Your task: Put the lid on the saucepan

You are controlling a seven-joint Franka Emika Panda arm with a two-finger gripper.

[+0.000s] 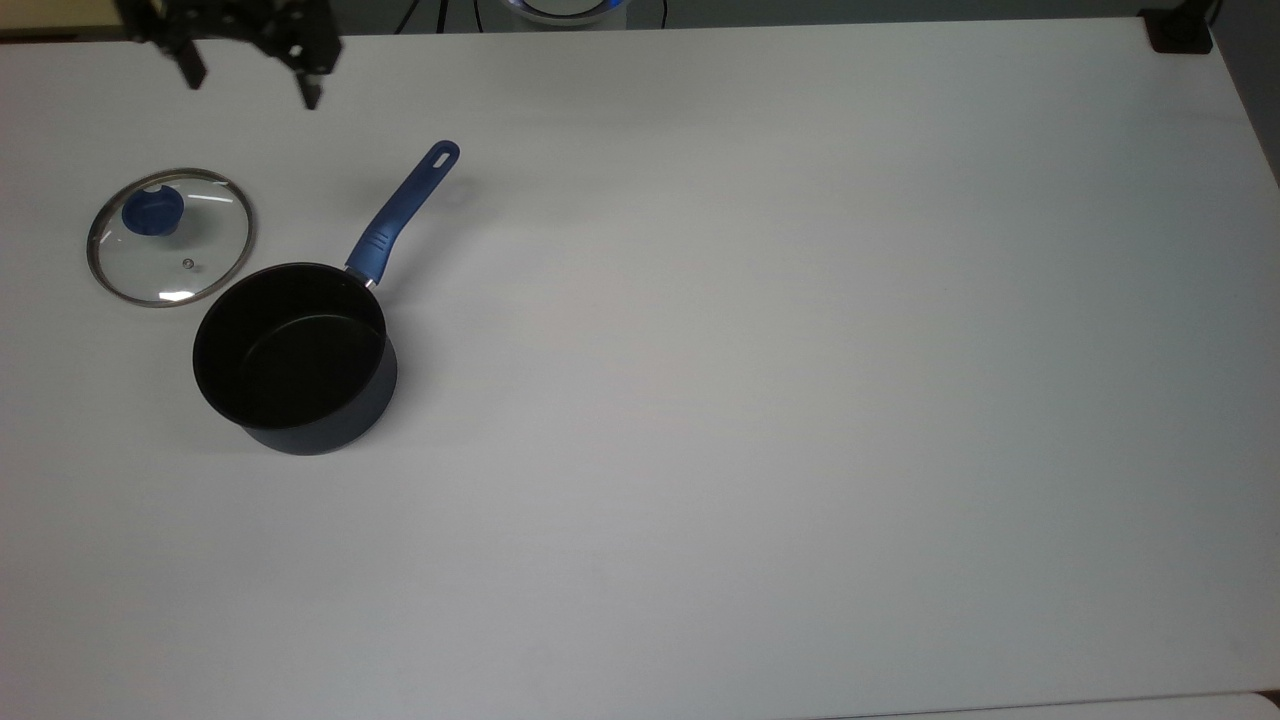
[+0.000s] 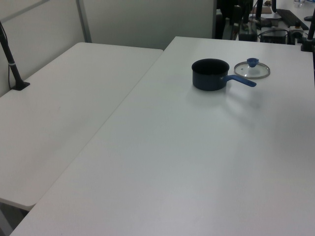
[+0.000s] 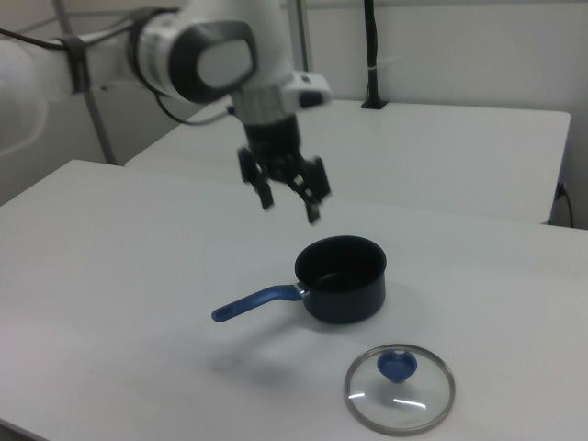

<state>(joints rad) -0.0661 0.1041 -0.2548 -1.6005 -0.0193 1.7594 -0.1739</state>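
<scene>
A white worktop (image 1: 800, 400) carries the saucepan (image 1: 295, 355) uncovered, its lid (image 1: 170, 236) lying flat just beside it at the top view's left. The hand (image 3: 288, 196), fingers apart and empty, hangs above the worktop, well apart from the lid.
</scene>
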